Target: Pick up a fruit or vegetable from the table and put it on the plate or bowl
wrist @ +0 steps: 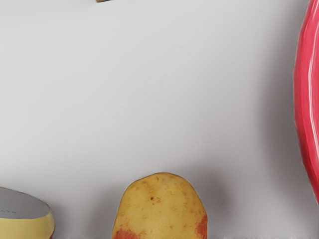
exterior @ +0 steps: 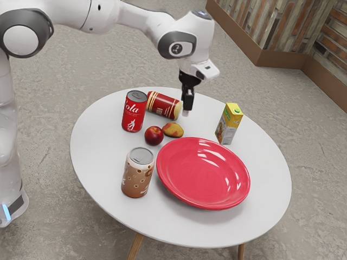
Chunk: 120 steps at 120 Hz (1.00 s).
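Observation:
A yellow fruit with red patches (exterior: 173,130) lies on the round white table (exterior: 97,141), touching a red apple (exterior: 154,135) on its side toward the exterior view's left. Just in front of both sits a large red plate (exterior: 203,172), with nothing on it. My black gripper (exterior: 186,112) hangs above the table a little behind the yellow fruit, pointing down and holding nothing. In the wrist view the yellow fruit (wrist: 159,206) sits just under my hand, with the plate's rim (wrist: 309,99) to one side.
An upright red cola can (exterior: 134,111) and a red-and-gold can lying on its side (exterior: 164,104) stand close to the gripper. A juice carton (exterior: 229,123) is behind the plate; a brown spotted can (exterior: 137,172) stands beside it. The lying can's end (wrist: 25,214) is near the fruit.

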Available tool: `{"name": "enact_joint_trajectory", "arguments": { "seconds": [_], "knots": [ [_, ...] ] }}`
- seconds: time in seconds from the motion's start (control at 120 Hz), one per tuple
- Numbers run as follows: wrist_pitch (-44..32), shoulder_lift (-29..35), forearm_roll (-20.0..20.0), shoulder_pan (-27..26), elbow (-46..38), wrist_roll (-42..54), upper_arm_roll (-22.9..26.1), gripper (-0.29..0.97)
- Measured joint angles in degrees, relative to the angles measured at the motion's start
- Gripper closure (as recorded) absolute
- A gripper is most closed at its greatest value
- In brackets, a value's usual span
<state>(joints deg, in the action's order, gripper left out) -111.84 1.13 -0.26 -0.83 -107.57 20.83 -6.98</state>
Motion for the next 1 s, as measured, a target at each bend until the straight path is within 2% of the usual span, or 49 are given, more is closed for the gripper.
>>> {"name": "enact_joint_trajectory", "arguments": {
  "seconds": [0.6,1.0],
  "knots": [
    [-3.3,0.33,-0.43,4.62,-4.48,-1.78,0.16,0.0],
    [-5.14,0.54,-0.75,2.09,-6.12,-2.7,0.14,0.0]
  ]
}}
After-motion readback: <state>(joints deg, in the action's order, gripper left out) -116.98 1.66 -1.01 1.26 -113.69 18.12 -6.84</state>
